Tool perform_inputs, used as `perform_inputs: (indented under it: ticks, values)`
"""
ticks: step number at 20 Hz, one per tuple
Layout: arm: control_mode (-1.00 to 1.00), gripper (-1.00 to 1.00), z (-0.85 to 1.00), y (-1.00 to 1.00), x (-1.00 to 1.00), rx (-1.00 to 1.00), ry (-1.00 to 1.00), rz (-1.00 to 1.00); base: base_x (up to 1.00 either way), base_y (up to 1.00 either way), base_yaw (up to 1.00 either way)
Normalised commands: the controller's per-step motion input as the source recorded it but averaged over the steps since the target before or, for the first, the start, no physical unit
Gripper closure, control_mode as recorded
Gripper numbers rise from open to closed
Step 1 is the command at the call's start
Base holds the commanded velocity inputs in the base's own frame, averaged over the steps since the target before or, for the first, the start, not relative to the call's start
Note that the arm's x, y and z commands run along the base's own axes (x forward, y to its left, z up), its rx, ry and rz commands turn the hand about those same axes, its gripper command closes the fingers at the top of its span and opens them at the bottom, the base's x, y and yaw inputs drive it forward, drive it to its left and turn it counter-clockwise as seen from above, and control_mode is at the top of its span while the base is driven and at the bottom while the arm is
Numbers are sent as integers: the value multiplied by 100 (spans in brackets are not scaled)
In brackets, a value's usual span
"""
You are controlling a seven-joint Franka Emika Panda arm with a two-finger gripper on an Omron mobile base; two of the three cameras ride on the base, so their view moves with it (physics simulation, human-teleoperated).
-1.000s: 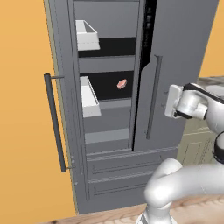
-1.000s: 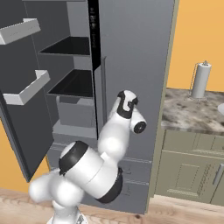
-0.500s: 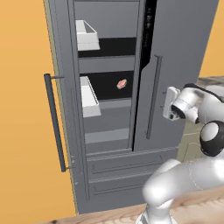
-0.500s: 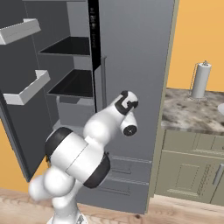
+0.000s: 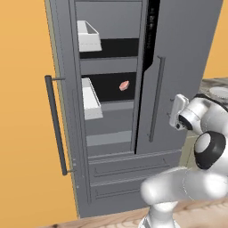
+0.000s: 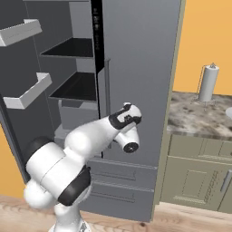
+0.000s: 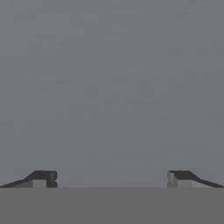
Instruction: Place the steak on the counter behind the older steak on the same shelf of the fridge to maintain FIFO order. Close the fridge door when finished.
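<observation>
A small salmon-pink steak (image 5: 124, 85) lies on the fridge's (image 5: 178, 53) black lower shelf (image 5: 111, 84); the gripper (image 7: 112, 178) gapes empty.

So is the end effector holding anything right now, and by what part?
Nothing is held: the end effector is open and empty, facing plain grey surface.

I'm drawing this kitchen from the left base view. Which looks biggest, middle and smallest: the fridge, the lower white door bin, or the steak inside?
1. The fridge: biggest by far.
2. The lower white door bin: middle, though it sits nearer the camera on the open door.
3. The steak on the shelf: smallest, a little reddish patch.
</observation>
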Motion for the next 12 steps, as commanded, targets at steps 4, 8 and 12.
perform_inputs:
  ticks: [4,8,12]
  values:
    - [-100,-100,39,-17,-100,1,-6,0,0,0,0]
    - [-100,-100,58,-3,-100,0,-3,0,0,0,0]
    - [-100,-100,76,0,-100,0,0,0,0,0,0]
